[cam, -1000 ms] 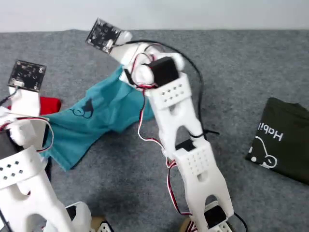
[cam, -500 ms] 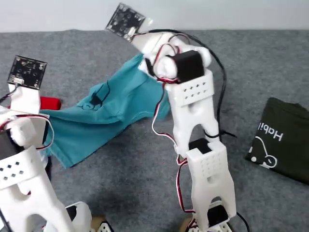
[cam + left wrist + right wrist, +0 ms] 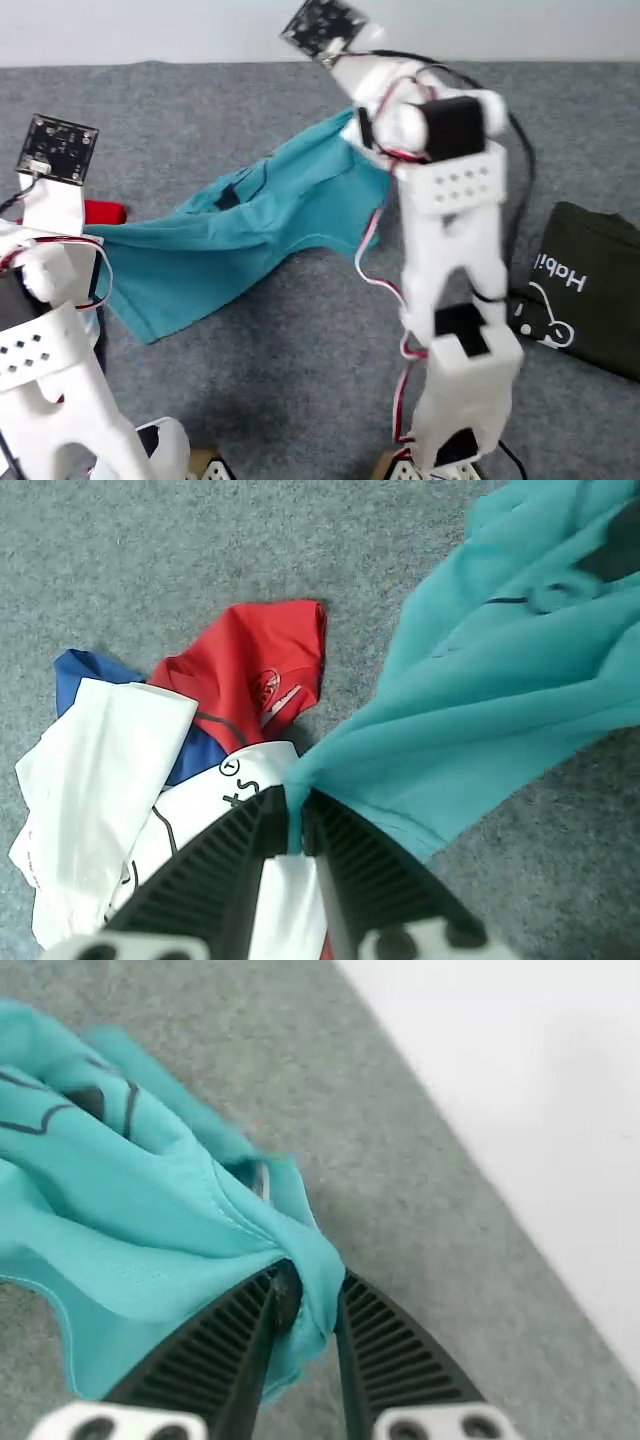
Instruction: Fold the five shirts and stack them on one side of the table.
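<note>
Soft, even, bright light falls everywhere, casting only faint shadows.

L arm (image 3: 50, 330) upright at near left, L gripper (image 3: 293, 808) pinched tight on teal shirt (image 3: 500, 680) corner. R arm (image 3: 455, 250) stretched tall & fwd, wrist tipped down, R gripper (image 3: 312, 1288) clamped on same shirt's fold.

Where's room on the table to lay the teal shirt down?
Bare table lies in front of the teal shirt, over toward the dark shirt, and along the far edge. It's crowded by the red, white and blue shirt pile.
</note>
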You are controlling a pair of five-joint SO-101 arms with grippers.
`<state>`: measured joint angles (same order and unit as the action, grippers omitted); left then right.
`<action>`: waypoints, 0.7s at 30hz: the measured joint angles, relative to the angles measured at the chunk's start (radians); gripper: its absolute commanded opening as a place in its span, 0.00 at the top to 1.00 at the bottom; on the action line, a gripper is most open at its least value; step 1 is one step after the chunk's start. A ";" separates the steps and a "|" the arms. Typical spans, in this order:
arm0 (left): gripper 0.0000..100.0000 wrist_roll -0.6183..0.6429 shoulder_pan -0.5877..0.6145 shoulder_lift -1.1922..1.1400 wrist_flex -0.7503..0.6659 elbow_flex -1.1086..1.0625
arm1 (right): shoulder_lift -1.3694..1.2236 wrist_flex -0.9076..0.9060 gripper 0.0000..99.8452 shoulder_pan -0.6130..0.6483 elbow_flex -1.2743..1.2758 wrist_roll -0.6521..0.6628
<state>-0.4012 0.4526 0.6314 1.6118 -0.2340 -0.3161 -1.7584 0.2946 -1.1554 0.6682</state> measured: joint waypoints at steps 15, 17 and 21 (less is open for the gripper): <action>0.99 0.000 0.000 0.000 0.000 -0.006 | -0.008 0.315 0.95 -0.014 0.842 0.000; 0.99 0.000 0.000 0.000 0.000 -0.018 | -0.057 0.407 0.95 0.005 0.847 -0.002; 0.99 0.000 0.000 0.000 0.000 -0.038 | -0.132 0.571 0.95 0.069 0.848 -0.002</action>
<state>-0.4012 0.4526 0.6314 1.6118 -0.2723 -0.4480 -1.1876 0.3636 -0.3069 0.6667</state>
